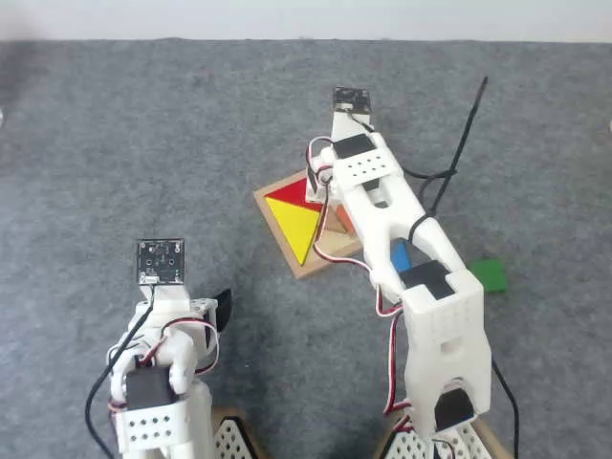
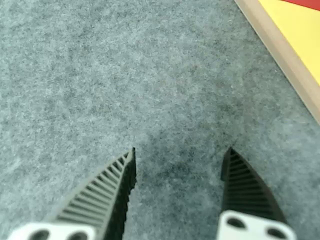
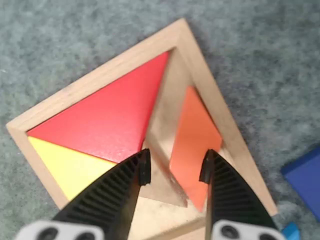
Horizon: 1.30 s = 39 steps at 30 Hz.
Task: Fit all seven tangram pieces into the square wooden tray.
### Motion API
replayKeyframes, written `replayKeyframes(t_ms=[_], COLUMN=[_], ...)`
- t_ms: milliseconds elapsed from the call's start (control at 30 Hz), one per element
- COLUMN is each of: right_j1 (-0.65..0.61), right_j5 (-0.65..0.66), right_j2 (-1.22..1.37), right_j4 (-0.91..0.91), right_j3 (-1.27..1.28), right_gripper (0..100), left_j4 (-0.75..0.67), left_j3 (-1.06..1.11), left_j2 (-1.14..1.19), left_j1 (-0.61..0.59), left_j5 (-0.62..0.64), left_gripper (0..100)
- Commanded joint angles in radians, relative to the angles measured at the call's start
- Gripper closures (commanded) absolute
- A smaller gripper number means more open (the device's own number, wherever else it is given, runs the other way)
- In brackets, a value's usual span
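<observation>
Right hand point(image 3: 175, 169) hangs spread over the tray point(image 3: 95, 80) — left hand point(image 2: 178, 162), also spread, above the grey mat point(image 2: 100, 75).

tray point(image 1: 275, 225) partly under arm point(image 1: 387, 215), blue piece point(image 3: 307, 180) cropped

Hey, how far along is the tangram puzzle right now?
Done: the red triangle, yellow triangle and orange piece lie inside the tray. In hand: nothing; the right tool hangs open above the tray, and the left tool is open over the mat. Left: a dark blue piece, a light blue piece and a green piece lie outside on the mat; I cannot see any others.
</observation>
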Motion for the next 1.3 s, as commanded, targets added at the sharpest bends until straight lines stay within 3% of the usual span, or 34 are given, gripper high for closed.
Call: replayKeyframes(t_ms=[0, 500, 833, 1267], right_j1=[0.033, 0.105, 0.005, 0.010], right_j5=[-0.014, 0.038, 0.094, 0.242], right_j2=[-0.004, 0.035, 0.062, 0.183], right_j4=[0.004, 0.025, 0.028, 0.278], right_j3=[0.012, 0.008, 0.006, -0.180], right_gripper=[81.1, 81.2, 81.2, 81.1], left_j4=[0.005, 0.005, 0.005, 0.005], left_j3=[-0.022, -0.022, -0.022, -0.022], left_j2=[-0.021, -0.021, -0.021, -0.021], left_j1=[0.002, 0.002, 0.002, 0.002], left_j5=[0.008, 0.008, 0.008, 0.008], left_gripper=[73, 73, 73, 73])
